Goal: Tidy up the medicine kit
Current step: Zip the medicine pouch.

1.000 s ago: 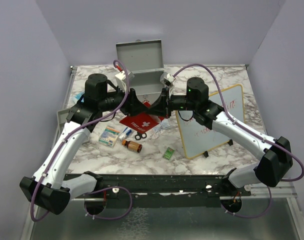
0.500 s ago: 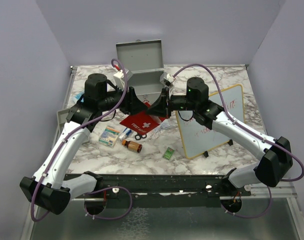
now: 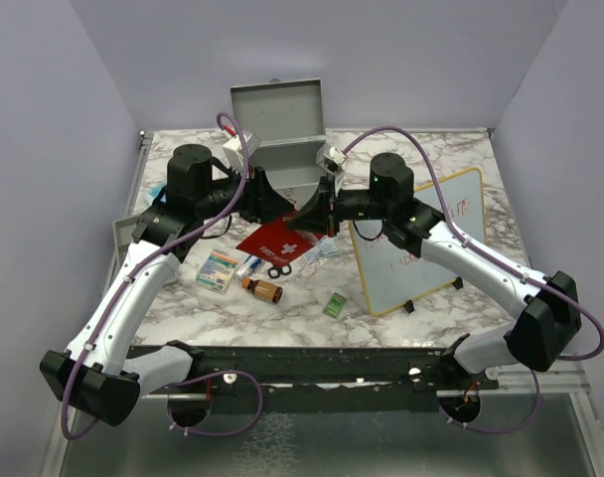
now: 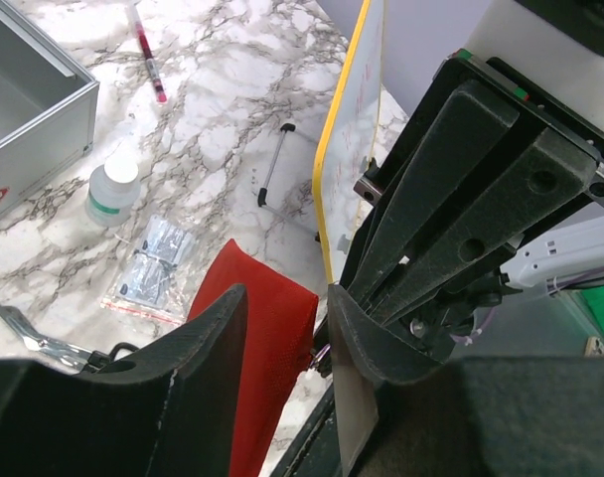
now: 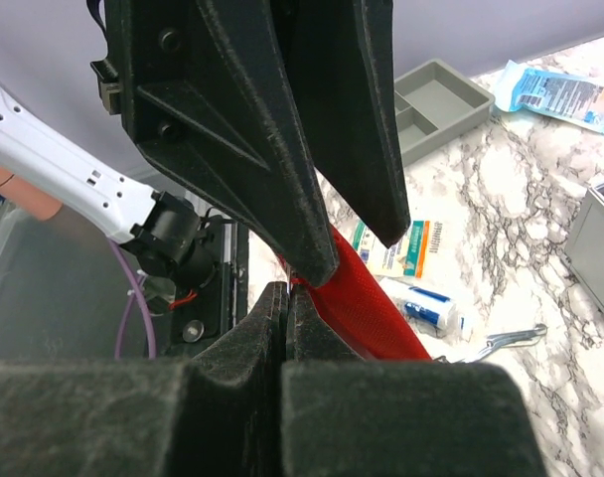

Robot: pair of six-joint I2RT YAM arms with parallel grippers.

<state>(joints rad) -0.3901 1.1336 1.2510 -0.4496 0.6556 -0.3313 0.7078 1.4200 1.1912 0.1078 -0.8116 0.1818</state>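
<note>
At left, left gripper (image 3: 288, 210) spread, straddling the red pouch (image 3: 278, 243); at right, right gripper (image 3: 306, 212) pressed together, pinching its raised edge. Just behind both, the open medicine kit (image 3: 288, 159), long side across the table.

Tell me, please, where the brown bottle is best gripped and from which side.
Probably mid-body, coming straight down from above with the jaws closing across its width. The brown bottle lies on its side on the table, so its round flanks are exposed and its length gives the most to hold.
</note>
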